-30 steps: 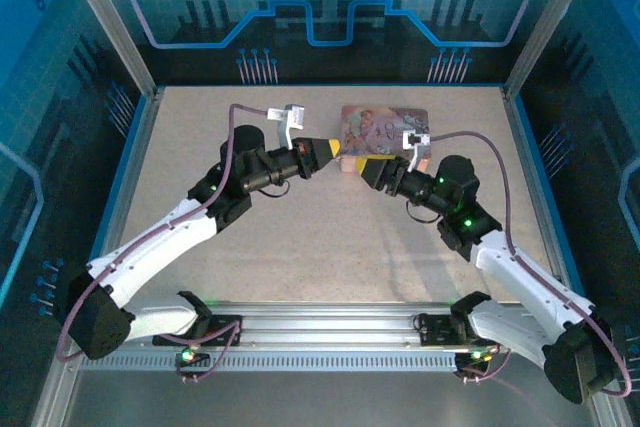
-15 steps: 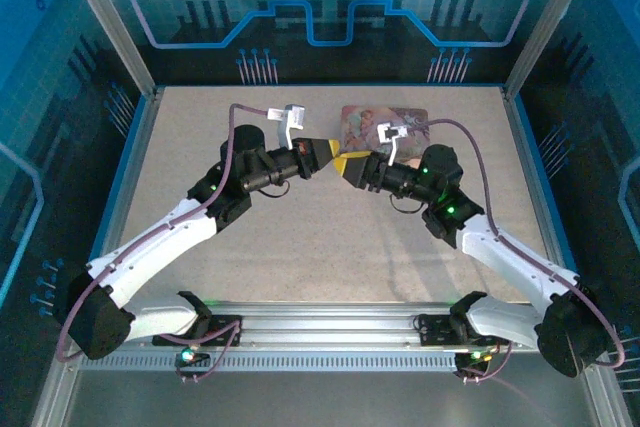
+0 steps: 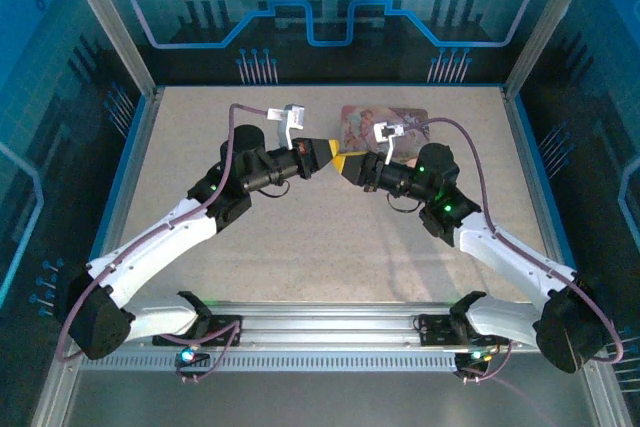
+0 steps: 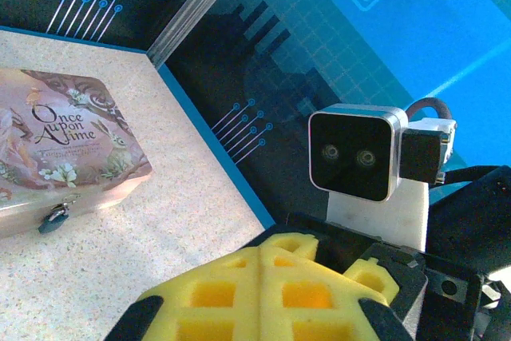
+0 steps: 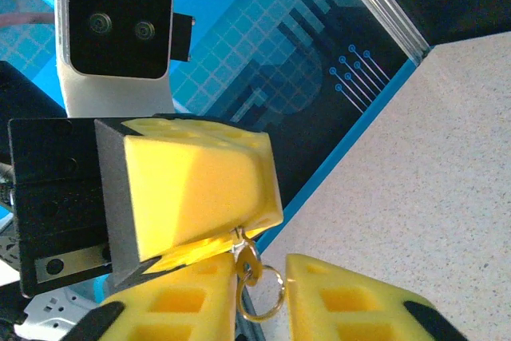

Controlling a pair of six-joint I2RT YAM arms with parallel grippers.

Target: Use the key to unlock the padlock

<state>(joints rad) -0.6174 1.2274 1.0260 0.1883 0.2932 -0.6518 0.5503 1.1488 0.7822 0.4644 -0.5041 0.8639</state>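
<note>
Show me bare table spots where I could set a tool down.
Free: the near middle of the table, between the left arm and right arm; the far-left corner, beyond the left arm; the far-right corner, right of the tin. Crowded: before the tin, where the left gripper holding the key meets the right gripper.

Item one, my left arm [image 3: 160, 242]: white shell links, black joint housings, black base block, a mauve cable [image 3: 232, 127] running along it, small green indicator lights. Item two, my right arm [image 3: 510, 262]: same white-and-black build, same mauve cable, same green lights at the joints. Left claw [image 3: 334, 153]: two yellow wedge fingers on a black carrier with small round screw holes. Right claw [image 3: 346, 164]: matching yellow fingers, moulded with square waffle pockets, black at the corners. Right wrist camera [image 4: 356, 153]: black face, two lenses, silver rim, white bracket. Left wrist camera [image 5: 116, 23]: alike.
</note>
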